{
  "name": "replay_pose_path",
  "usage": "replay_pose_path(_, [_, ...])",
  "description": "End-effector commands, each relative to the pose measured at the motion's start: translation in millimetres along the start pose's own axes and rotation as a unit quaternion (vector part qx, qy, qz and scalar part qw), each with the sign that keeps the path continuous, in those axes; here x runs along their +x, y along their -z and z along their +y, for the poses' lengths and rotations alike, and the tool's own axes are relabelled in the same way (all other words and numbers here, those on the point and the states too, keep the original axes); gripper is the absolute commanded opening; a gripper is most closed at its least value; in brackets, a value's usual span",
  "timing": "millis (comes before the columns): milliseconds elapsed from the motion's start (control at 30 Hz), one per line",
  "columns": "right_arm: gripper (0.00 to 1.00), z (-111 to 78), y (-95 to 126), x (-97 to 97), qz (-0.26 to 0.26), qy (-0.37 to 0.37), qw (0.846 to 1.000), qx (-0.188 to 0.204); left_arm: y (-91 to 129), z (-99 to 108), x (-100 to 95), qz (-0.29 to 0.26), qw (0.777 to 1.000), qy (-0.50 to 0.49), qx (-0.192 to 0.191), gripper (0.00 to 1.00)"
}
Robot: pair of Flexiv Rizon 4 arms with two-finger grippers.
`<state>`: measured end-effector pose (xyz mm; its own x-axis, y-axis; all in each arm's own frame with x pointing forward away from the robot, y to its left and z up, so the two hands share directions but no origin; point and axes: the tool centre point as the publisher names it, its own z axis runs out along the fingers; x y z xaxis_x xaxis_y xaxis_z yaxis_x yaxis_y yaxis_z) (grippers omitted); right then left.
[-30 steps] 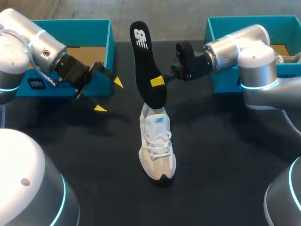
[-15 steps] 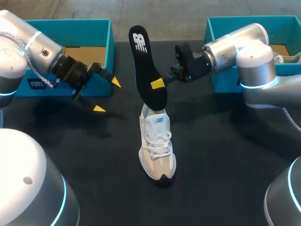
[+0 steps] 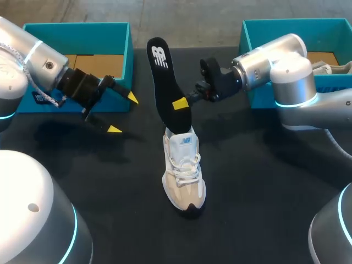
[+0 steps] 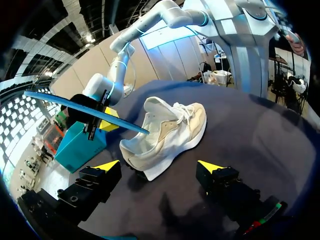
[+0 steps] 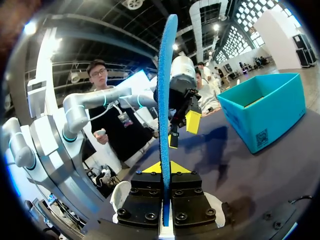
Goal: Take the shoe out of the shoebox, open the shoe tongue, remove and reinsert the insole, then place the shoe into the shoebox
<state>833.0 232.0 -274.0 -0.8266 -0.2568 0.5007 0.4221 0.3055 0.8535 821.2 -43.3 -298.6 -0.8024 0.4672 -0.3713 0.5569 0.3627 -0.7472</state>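
Our right end effector (image 3: pixel 181 103) pinches the insole (image 3: pixel 164 77) near upright, lower end in the shoe (image 3: pixel 184 170); we judge reinsertion underway. Our left end effector (image 3: pixel 123 113) hangs spread.

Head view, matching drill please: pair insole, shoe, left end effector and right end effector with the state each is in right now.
Things:
1. insole
2. shoe
3. left end effector
4. right end effector

States:
a. open, holding nothing
b. shut on the insole
c. standing on its sole in the middle of the table
d. held up on end, lower end at the shoe's opening

Pairs: 1-d, 2-c, 3-a, 4-b
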Motion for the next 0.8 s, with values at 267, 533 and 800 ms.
replay_pose_path(267, [0.00,-8.0,-4.8,-12.2,0.004,0.004,1.000,-0.014,-14.0,-2.2,-8.3,-0.010,1.000,0.000,-0.006,1.00])
replay_pose_path(533, [0.00,-8.1,-1.7,-9.2,0.004,0.001,1.000,-0.017,-29.3,1.2,-13.4,-0.005,1.000,0.000,-0.016,1.00])
replay_pose_path(800, [0.00,-11.9,-1.9,-6.4,-0.002,-0.006,1.000,-0.026,-35.4,2.9,-14.2,-0.001,1.000,0.001,-0.023,1.00])
